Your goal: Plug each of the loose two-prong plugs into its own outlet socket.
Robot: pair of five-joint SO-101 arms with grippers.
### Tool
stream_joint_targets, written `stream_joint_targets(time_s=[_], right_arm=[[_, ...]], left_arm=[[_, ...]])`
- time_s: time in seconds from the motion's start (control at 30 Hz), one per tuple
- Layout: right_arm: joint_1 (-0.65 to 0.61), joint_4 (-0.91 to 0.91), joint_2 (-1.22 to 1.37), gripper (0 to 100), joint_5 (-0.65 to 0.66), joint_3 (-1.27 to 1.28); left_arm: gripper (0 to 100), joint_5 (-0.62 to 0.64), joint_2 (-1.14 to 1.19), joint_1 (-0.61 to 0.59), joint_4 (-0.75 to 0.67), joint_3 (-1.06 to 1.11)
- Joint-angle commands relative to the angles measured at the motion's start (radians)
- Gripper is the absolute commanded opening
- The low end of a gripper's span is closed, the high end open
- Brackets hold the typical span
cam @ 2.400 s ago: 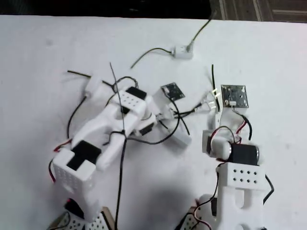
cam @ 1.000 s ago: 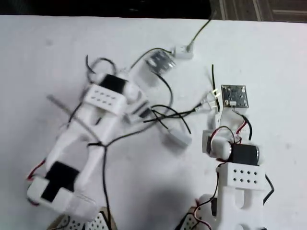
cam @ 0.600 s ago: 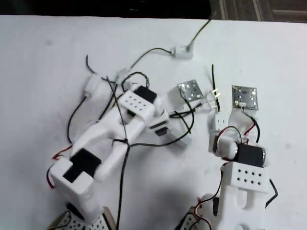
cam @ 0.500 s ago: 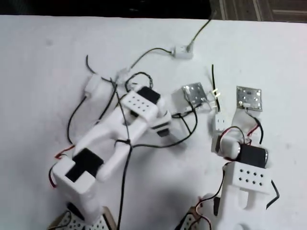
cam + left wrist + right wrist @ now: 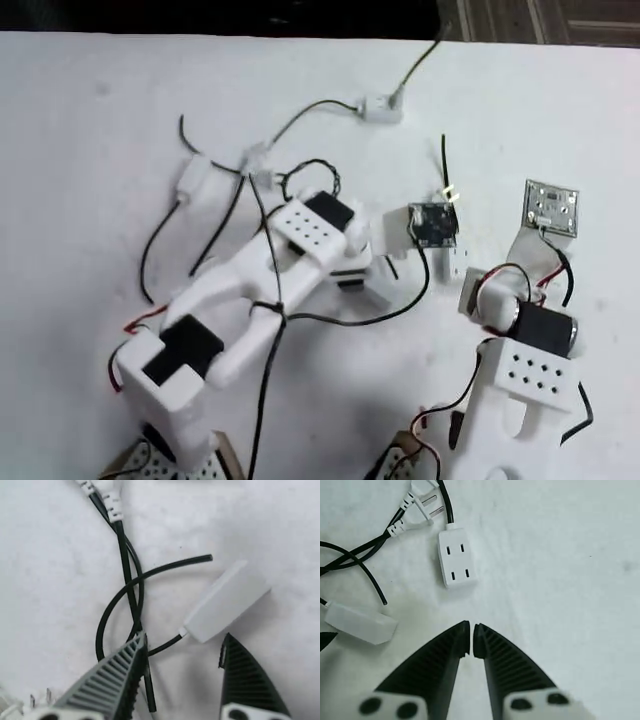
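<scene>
Under your L wrist cam: 1 white socket block [image 5: 225, 602] on its cord, plus 2 black cords [image 5: 131, 585] crossing beside it. Left gripper [image 5: 185, 640] is spread wide and holds nothing. The block's cord end lies just ahead of the gap, touching neither finger.

R wrist cam: 2 sockets, a four-slot outlet [image 5: 455, 557] lying flat and a plain-sided block [image 5: 359, 622] apart from it. Also 2 two-prong plugs [image 5: 427, 505] just beside the outlet, prongs not in it. Right gripper [image 5: 471, 632] is pressed nearly together w/ a hairline gap, nothing in it, short of the outlet.

High cam: you get at least 3 socket blocks, a far one [image 5: 380, 107], a left one [image 5: 193, 177] and a near one [image 5: 455, 262]. Also 2 loose plugs [image 5: 447, 192], all unplugged. Vs 0.5 s ago, left arm [image 5: 240, 300] has swung toward the middle and right arm [image 5: 525, 370] has shifted rightward.
</scene>
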Motion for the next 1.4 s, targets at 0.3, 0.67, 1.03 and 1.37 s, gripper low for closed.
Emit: stream_joint_targets(time_s=[0.3, 0.67, 1.03, 1.37], right_arm=[[0.010, -0.008, -0.024, 1.7, -0.008, -0.044], [0.010, -0.008, -0.024, 1.7, -0.008, -0.044], [0.010, -0.008, -0.024, 1.7, -0.008, -0.044], [0.010, -0.008, -0.024, 1.7, -0.008, -0.040]], left_arm=[[24, -0.008, 0.101, 0.102, -0.097, -0.041], [10, -0.005, 0.085, 0.107, -0.066, -0.037], [2, 0.071, -0.133, -0.013, 0.044, -0.040], [2, 0.272, -0.575, -0.176, 0.038, -0.040]])
